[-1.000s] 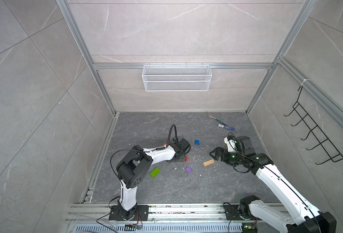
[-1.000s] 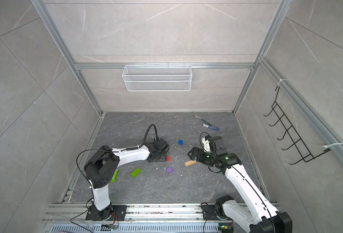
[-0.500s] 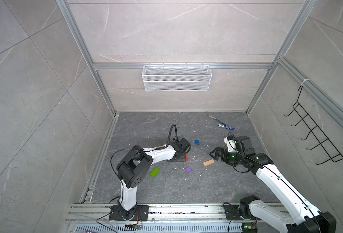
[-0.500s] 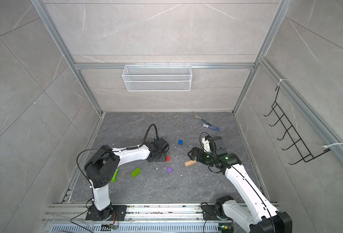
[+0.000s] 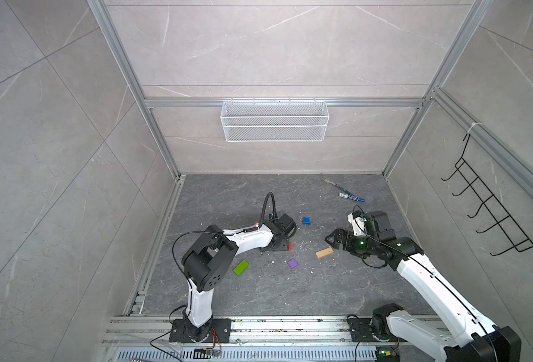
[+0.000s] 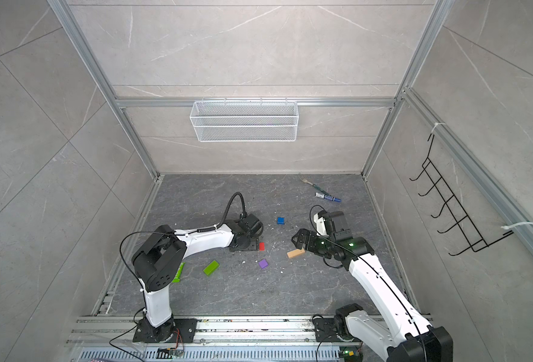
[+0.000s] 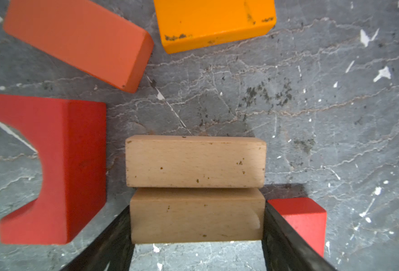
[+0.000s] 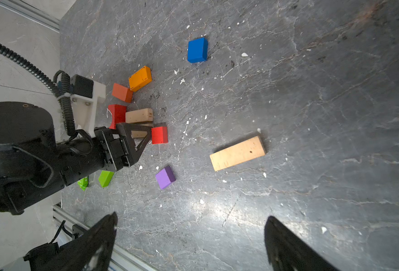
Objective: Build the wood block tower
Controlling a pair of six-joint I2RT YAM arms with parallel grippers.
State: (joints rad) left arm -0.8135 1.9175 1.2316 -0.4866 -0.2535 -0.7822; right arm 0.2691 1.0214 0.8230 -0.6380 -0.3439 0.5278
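My left gripper (image 7: pixel 197 208) is shut on the ends of a tan block (image 7: pixel 197 225) that lies against a second tan block (image 7: pixel 195 162). Around them lie a red arch (image 7: pixel 71 169), an orange-red bar (image 7: pixel 76 40), an orange bar (image 7: pixel 212 21) and a red cube (image 7: pixel 304 218). In both top views that gripper (image 5: pixel 282 246) is low over this cluster. My right gripper (image 8: pixel 191 218) is open and empty, just right of a loose tan bar (image 5: pixel 324 252). A purple cube (image 5: pixel 292 263), blue cube (image 5: pixel 306 220) and green bar (image 5: pixel 240 267) lie apart. No tower is in view.
A blue marker (image 5: pixel 351 197) and a fork (image 5: pixel 331 182) lie at the back right. A green wrapper (image 6: pixel 178 272) sits by the left arm. A wire basket (image 5: pixel 274 125) hangs on the back wall, a hook rack (image 5: pixel 491 219) on the right wall.
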